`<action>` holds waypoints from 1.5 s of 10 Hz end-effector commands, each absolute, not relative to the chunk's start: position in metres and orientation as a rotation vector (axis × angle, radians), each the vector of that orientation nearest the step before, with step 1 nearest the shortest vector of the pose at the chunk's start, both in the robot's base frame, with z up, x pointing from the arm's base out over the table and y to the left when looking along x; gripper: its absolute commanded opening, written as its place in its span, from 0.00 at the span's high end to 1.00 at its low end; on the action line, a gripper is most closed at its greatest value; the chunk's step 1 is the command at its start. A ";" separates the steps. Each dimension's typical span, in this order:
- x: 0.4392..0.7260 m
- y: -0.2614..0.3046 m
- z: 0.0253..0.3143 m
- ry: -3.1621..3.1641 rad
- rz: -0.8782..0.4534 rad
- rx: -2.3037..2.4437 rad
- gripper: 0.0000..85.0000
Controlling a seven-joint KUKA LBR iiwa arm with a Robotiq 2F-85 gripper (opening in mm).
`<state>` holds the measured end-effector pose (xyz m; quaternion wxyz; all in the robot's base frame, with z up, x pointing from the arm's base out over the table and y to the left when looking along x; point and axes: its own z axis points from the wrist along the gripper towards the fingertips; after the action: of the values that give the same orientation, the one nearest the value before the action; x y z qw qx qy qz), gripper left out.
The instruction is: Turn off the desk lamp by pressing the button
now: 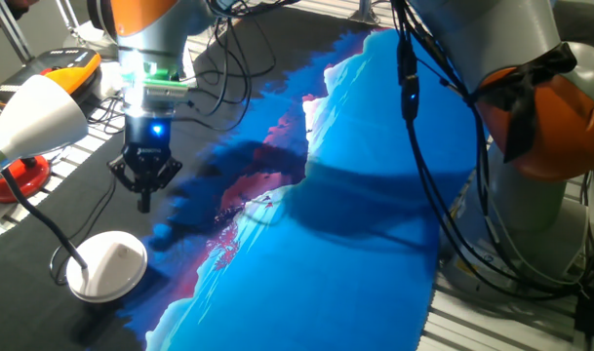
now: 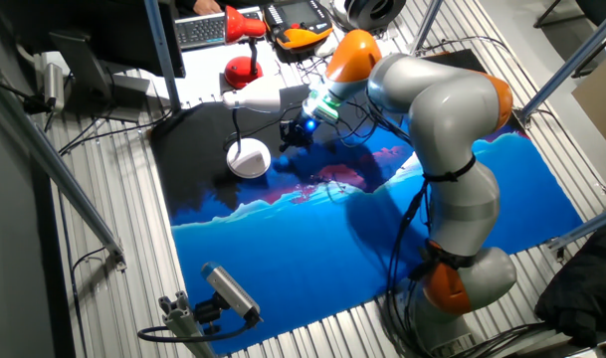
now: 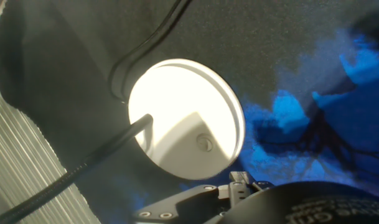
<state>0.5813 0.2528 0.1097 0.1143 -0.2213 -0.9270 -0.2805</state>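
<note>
Hanging above the dark part of the mat, the gripper [image 1: 145, 200], clear of the desk lamp [image 1: 43, 122] and touching nothing; jaw shut. Sitting on the near side of the round white base [image 3: 186, 118], close to its rim, the button [image 3: 205, 143], a small faint ring, lying just ahead of the fingertips and below them in the hand view. Calling, likely, for a short shift toward the base, then a straight descent. Rising from near the base's rim, the black neck [image 3: 83, 165], and curling beside the base, the cord [image 3: 145, 43], both worth avoiding. Standing well behind, a red lamp [image 2: 245, 45].
</note>
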 end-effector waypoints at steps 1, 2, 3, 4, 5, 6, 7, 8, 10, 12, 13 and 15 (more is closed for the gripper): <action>0.581 0.260 0.105 -2.726 -0.824 -0.659 1.00; 0.581 0.264 0.101 -2.728 -0.823 -0.665 1.00; 0.581 0.266 0.100 -2.727 -0.828 -0.670 1.00; 0.581 0.269 0.099 -2.726 -0.829 -0.674 1.00; 0.584 0.273 0.094 -2.731 -0.827 -0.675 1.00; 0.586 0.275 0.089 -2.732 -0.827 -0.675 1.00; 0.587 0.278 0.086 -2.730 -0.841 -0.681 1.00; 0.589 0.281 0.084 -2.733 -0.839 -0.683 1.00; 0.591 0.290 0.082 -2.734 -0.844 -0.700 1.00; 0.591 0.297 0.077 -2.738 -0.839 -0.705 1.00; 0.591 0.301 0.069 -2.749 -0.833 -0.697 1.00; 0.592 0.303 0.062 -2.756 -0.834 -0.690 1.00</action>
<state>0.5922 0.3026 0.0622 0.0899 -0.2321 -0.9270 -0.2806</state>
